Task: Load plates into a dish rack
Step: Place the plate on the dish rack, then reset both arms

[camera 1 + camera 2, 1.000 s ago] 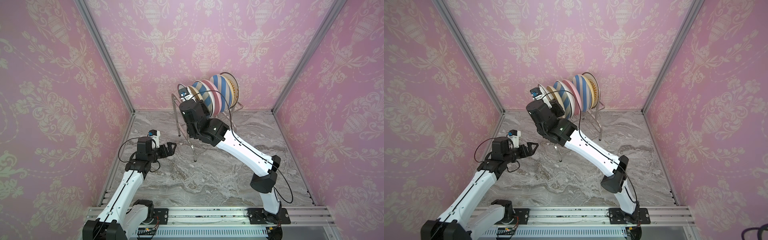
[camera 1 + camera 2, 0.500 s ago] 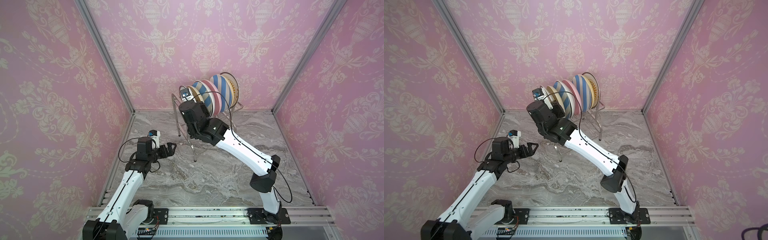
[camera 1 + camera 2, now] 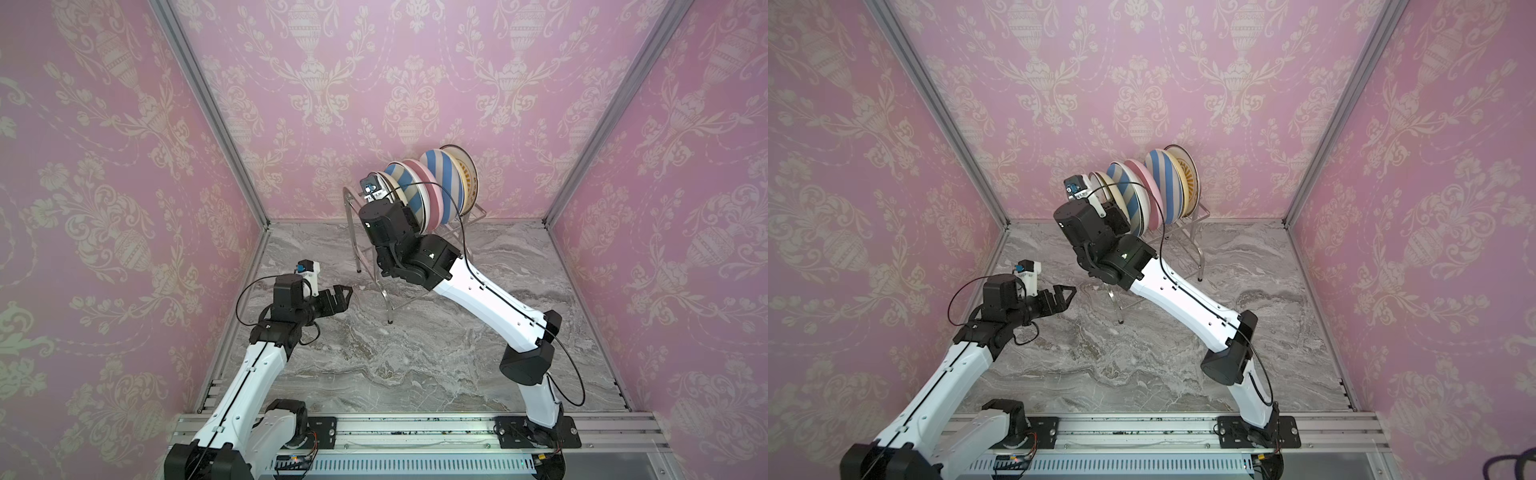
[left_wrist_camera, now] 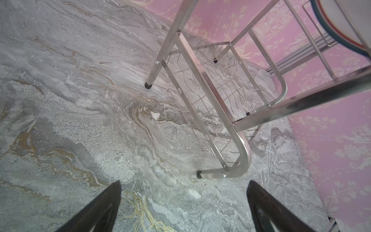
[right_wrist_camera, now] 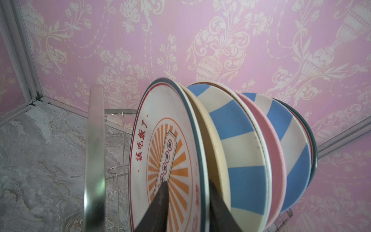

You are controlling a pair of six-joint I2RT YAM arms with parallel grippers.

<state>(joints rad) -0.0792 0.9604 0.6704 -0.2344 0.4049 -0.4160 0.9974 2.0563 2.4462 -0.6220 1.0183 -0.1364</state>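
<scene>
Several plates stand on edge in the upper shelf of the chrome dish rack (image 3: pixel 353 224) at the back wall. In the right wrist view they run from a white orange-sunburst plate (image 5: pixel 160 140) through a cream one (image 5: pixel 202 120), a blue-striped one (image 5: pixel 236 136) and a pink one (image 5: pixel 267 140) to another striped one (image 5: pixel 285 128). My right gripper (image 5: pixel 187 181) is open, its fingers apart on either side of the sunburst plate's rim. My left gripper (image 3: pixel 345 293) hangs open and empty over the table, by the rack's front leg (image 4: pixel 200 174).
The rack's lower wire shelf (image 4: pixel 210 96) holds nothing. Pink patterned walls close in the marble table (image 3: pixel 415 353) on three sides, with the rack close to the back one. The arms' base rail (image 3: pixel 415 432) runs along the front edge.
My right gripper's jaws have spread apart around the sunburst plate's rim, and the wrist has shifted slightly. The left arm has not moved.
</scene>
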